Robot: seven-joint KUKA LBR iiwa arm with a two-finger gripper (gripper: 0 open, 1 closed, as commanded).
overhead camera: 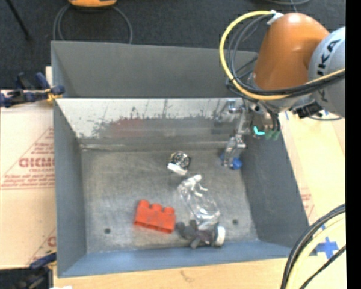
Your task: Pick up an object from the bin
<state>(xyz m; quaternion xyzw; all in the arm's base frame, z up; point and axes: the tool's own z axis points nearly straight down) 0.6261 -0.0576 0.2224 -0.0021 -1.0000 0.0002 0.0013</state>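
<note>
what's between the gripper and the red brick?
Camera view: the crumpled clear plastic piece lies between the gripper and the red brick. The small shiny round thing sits off that line.

One grey metal bin (69,179). Four loose items inside, one of each kind: one red toy brick (154,216), one small round shiny metallic piece (180,161), one crumpled clear plastic wrapper (198,202), and one dark grey lumpy object (194,232). Its white end may be a separate item, can't tell.
</note>
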